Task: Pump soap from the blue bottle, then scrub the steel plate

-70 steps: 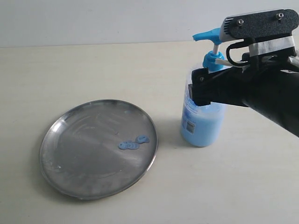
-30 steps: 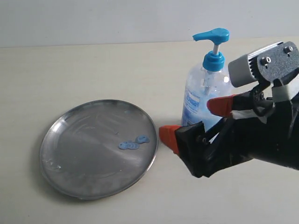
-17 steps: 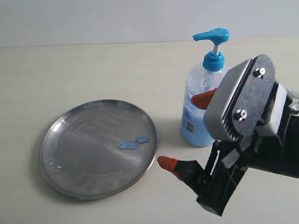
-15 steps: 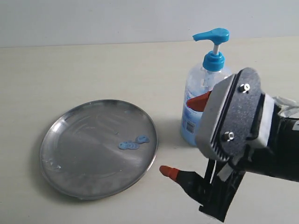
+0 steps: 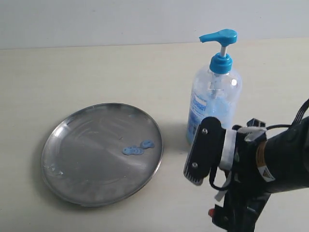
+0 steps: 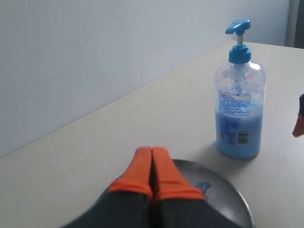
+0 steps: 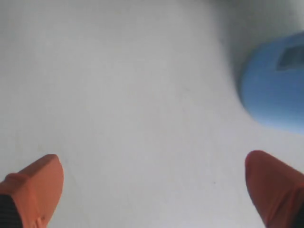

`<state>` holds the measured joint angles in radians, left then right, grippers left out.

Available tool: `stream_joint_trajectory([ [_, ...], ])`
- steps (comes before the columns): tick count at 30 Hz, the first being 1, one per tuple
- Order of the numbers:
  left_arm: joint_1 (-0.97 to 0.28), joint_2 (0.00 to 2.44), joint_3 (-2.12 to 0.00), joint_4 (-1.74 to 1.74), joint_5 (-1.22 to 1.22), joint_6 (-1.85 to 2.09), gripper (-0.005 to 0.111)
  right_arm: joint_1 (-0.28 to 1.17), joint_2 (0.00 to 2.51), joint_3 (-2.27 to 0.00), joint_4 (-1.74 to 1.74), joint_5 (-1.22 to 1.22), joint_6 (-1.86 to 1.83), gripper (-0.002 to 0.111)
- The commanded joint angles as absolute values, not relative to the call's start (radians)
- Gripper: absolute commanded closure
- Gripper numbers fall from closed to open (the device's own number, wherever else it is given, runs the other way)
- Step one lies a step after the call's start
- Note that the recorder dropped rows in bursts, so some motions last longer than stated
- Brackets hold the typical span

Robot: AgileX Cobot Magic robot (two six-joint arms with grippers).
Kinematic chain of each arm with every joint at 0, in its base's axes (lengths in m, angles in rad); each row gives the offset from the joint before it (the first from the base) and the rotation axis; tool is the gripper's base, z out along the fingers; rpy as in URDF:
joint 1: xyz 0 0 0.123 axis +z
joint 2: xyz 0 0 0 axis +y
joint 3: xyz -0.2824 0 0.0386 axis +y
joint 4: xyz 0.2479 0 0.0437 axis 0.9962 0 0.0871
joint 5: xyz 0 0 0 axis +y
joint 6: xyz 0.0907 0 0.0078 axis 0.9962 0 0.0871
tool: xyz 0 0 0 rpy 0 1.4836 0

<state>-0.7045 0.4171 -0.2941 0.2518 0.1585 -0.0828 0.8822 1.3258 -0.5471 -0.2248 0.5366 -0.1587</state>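
Note:
The blue bottle (image 5: 214,96) stands upright on the table, right of the steel plate (image 5: 91,159); it also shows in the left wrist view as the bottle (image 6: 239,107). Small blobs of light blue soap (image 5: 137,147) lie on the plate's right part. My right gripper (image 7: 152,190) is open and points down at bare table in front of the bottle, whose base (image 7: 278,90) sits off to one side. The right arm (image 5: 251,169) is low at the lower right. My left gripper (image 6: 153,164) is shut with nothing in it, held high to the near left of the plate (image 6: 228,194); it is out of the exterior view.
A pale table (image 5: 96,67) carries everything, with a light wall (image 5: 96,19) behind it. An orange fingertip (image 6: 299,124) of the right gripper shows at the edge of the left wrist view.
My right arm has come away from the bottle's pump, swung down and forward, and now sits low in front of the bottle with its fingers spread. Bottle, plate and soap have not moved.

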Motion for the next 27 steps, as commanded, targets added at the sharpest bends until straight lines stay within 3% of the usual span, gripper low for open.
stream_joint_trajectory([
  [1, -0.707, 0.447, -0.292, 0.254, 0.147, -0.083, 0.107, 0.884, 1.325, -0.578, -0.436, 0.615, 0.092, 0.006],
  [4, -0.707, 0.454, -0.292, 0.254, 0.147, -0.083, 0.107, 0.884, 1.325, -0.576, -0.517, 0.610, 0.174, 0.007],
  [7, -0.707, 0.454, -0.292, 0.254, 0.147, -0.083, 0.107, 0.884, 1.325, -0.576, -0.579, 0.572, 0.243, 0.015],
  [20, -0.707, 0.455, -0.292, 0.256, 0.162, -0.083, 0.107, 0.884, 1.323, -0.576, -0.638, 0.497, 0.322, 0.089],
  [24, -0.707, 0.486, -0.292, 0.256, 0.168, -0.083, 0.107, 0.884, 1.295, -0.576, -0.636, 0.476, 0.322, 0.106],
  [27, -0.707, 0.526, -0.292, 0.256, 0.170, -0.083, 0.107, 0.884, 1.254, -0.576, -0.636, 0.464, 0.324, 0.108],
])
